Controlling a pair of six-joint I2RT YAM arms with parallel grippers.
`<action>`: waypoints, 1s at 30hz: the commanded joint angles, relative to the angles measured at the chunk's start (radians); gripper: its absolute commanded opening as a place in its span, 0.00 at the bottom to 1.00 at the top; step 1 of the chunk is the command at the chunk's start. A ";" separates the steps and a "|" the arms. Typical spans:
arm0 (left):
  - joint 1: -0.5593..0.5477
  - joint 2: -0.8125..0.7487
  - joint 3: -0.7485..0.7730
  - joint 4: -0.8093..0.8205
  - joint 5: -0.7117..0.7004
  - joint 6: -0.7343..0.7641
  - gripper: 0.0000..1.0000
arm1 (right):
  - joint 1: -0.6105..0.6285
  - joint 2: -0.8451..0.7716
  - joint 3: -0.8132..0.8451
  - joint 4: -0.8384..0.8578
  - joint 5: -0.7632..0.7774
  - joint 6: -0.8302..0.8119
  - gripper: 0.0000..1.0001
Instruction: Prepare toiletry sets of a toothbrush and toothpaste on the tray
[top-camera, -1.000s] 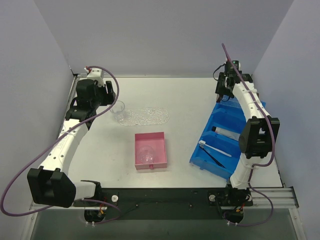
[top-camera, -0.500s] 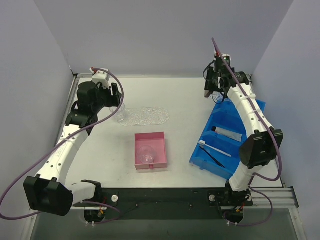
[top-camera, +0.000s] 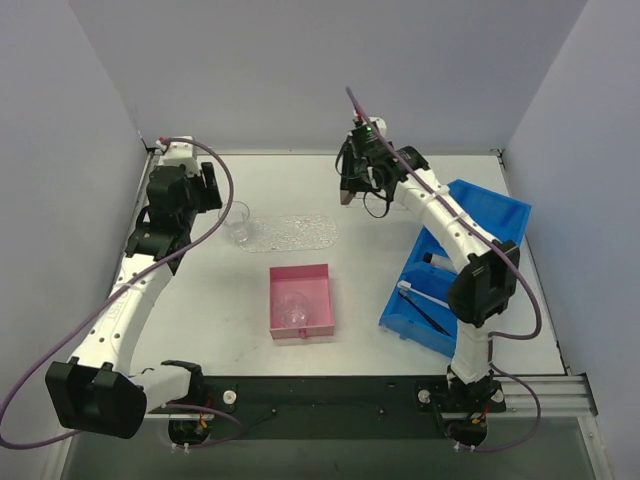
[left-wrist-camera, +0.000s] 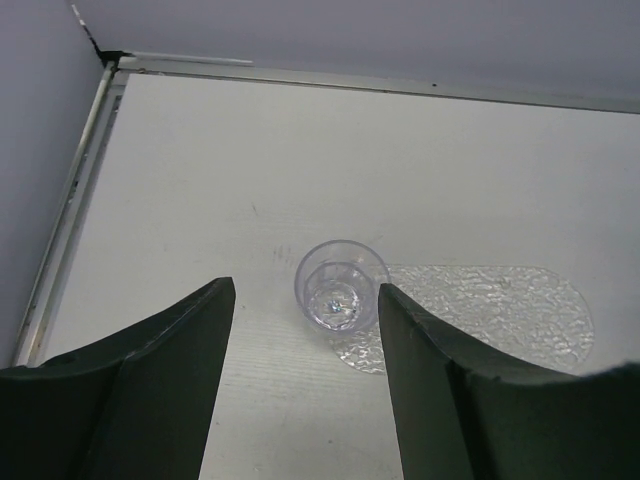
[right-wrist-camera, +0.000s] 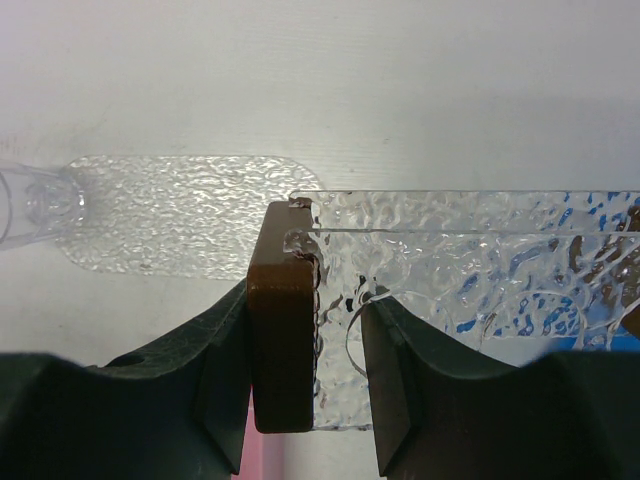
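My right gripper (top-camera: 349, 192) is shut on the tray (right-wrist-camera: 460, 260), a clear bumpy-patterned piece, gripping it at its brown end block (right-wrist-camera: 283, 320). It holds the tray in the air over the back middle of the table. A flat clear oval bumpy sheet (top-camera: 292, 232) lies on the table below and to the left. A silver toothpaste tube (top-camera: 452, 264) and a white toothbrush (top-camera: 430, 298) lie in the blue bin (top-camera: 495, 215). My left gripper (left-wrist-camera: 303, 296) is open above a clear cup (left-wrist-camera: 341, 285) at the sheet's left end.
A pink square box (top-camera: 300, 300) with a clear cup (top-camera: 293, 308) in it stands at the table's middle. A black toothbrush (top-camera: 430, 318) lies in the bin's near section. Walls close the table at the back and on both sides.
My right arm has swung left from above the blue bin to the back middle of the table, carrying the tray. My left gripper has shifted slightly near the cup.
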 joint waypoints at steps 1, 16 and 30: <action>0.074 -0.036 0.003 0.038 -0.090 -0.021 0.69 | 0.073 0.098 0.132 0.012 0.053 0.087 0.00; 0.125 -0.035 0.017 0.034 0.033 -0.073 0.70 | 0.189 0.382 0.334 0.011 0.094 0.204 0.00; 0.142 -0.009 0.028 0.023 0.071 -0.084 0.69 | 0.210 0.502 0.403 0.015 0.128 0.229 0.00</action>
